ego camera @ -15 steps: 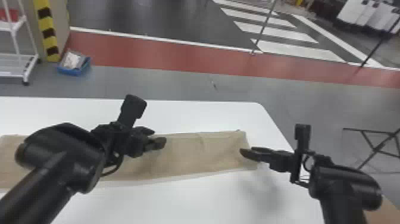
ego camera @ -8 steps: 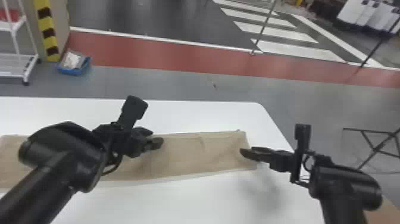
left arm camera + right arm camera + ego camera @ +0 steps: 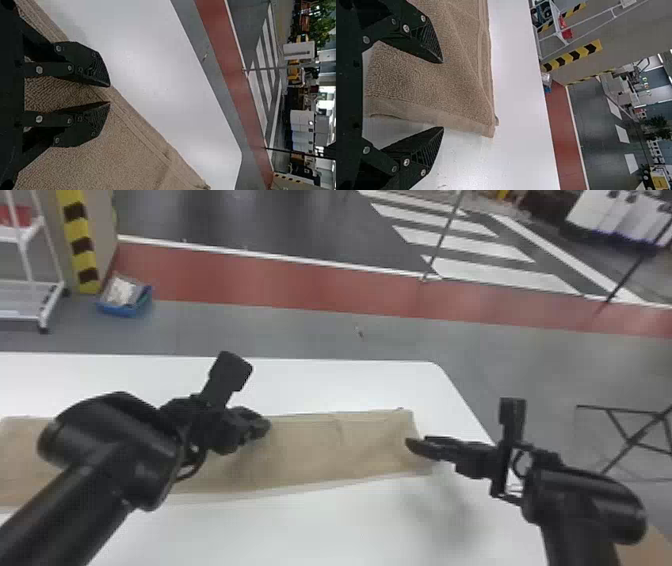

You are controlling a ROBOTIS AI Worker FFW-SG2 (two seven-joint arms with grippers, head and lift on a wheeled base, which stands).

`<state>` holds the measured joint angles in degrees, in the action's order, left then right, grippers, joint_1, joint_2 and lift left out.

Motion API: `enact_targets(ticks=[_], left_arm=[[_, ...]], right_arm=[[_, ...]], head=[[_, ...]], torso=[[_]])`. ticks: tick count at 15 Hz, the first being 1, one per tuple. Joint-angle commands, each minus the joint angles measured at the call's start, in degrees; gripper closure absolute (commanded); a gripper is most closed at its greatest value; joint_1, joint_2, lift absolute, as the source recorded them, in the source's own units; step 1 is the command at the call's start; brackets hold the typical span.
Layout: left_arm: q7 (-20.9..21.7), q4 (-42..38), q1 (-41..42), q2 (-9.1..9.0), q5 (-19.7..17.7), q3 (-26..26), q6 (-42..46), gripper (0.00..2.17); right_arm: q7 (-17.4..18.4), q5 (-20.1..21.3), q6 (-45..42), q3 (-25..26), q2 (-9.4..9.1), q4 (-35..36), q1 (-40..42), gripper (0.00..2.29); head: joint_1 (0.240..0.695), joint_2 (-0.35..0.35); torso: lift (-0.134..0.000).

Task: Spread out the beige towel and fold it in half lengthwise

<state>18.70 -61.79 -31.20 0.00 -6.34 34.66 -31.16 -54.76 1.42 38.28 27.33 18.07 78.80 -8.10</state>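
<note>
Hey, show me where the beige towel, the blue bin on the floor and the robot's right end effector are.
Beige towel (image 3: pixel 350 452): head view, on its flat upper face.
Blue bin (image 3: pixel 122 311): head view, on its near wall.
Right end effector (image 3: pixel 442 95): right wrist view, midway between its fingertips.

Passable over flat white table (image 3: pixel 300 535), lower centre; blocked either side by black-fingered left hand (image 3: pixel 261 427), black-fingered right hand (image 3: pixel 417 447).
</note>
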Motion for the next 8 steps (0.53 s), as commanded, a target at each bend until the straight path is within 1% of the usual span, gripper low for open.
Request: enact_targets(ticks=[1, 3, 4, 5, 7, 8], left_arm=[[0.0, 0.0, 0.0, 0.0, 0.2, 0.0, -0.6, 0.98], [-0.1, 0.0, 0.1, 0.17, 0.3, 0.0, -0.8, 0.97], [-0.2, -0.1, 0.2, 0.17, 0.2, -0.3, -0.4, 0.68], [0.2, -0.1, 0.2, 0.26, 0.2, -0.4, -0.4, 0.49], [0.5, -0.1, 0.1, 0.26, 0.7, -0.1, -0.6, 0.44], [0.7, -0.1, 0.0, 0.08, 1.9, -0.1, -0.8, 0.45]], right_arm=[[0.0, -0.2, 0.0, 0.1, -0.05, 0.0, 0.0, 0.34], [0.0, -0.3, 0.0, 0.1, -0.05, 0.0, 0.0, 0.34], [0.0, -0.4, 0.0, 0.1, -0.05, 0.0, 0.0, 0.34], [0.0, -0.4, 0.0, 0.1, 0.04, 0.0, 0.0, 0.34], [-0.2, -0.6, -0.2, 0.2, -0.05, 0.0, 0.1, 0.34], [-0.2, -0.7, -0.2, 0.4, -0.05, 0.0, 0.1, 0.34]], head=[[0.695, -0.35], [0.695, -0.35], [0.695, -0.35], [0.695, -0.35], [0.695, -0.35], [0.695, -0.35]], torso=[[-0.124], [-0.124], [-0.124], [-0.124], [-0.124], [-0.124]])
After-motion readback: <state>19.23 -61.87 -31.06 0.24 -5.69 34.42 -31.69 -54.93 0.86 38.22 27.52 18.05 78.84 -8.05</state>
